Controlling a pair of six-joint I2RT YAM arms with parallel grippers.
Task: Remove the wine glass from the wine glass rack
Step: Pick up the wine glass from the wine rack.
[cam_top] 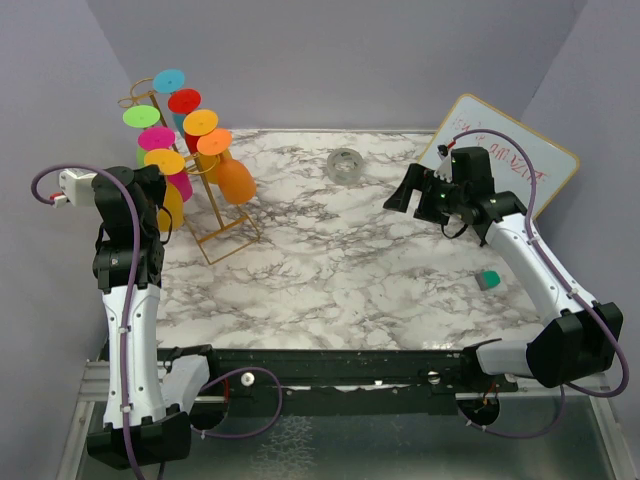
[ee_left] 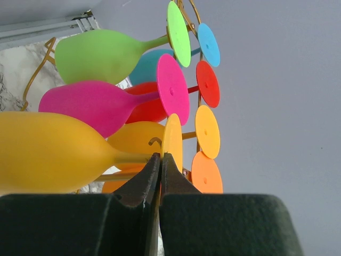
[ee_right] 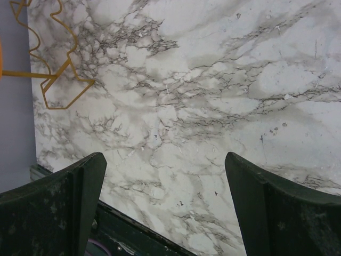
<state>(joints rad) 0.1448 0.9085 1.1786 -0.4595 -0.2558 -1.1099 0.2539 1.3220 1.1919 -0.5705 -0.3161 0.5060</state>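
At the rack, the left gripper seemingly pinched the yellow glass by its stem; a skewed pull could have snagged its foot and tipped the rack.

Left claw pinched tight, arm reared upright; right claw spread wide, arm reaching forward.

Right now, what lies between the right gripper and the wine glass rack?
In the top view, bare marble table runs from the right gripper to the wine glass rack; a roll of clear tape sits just beyond that line.
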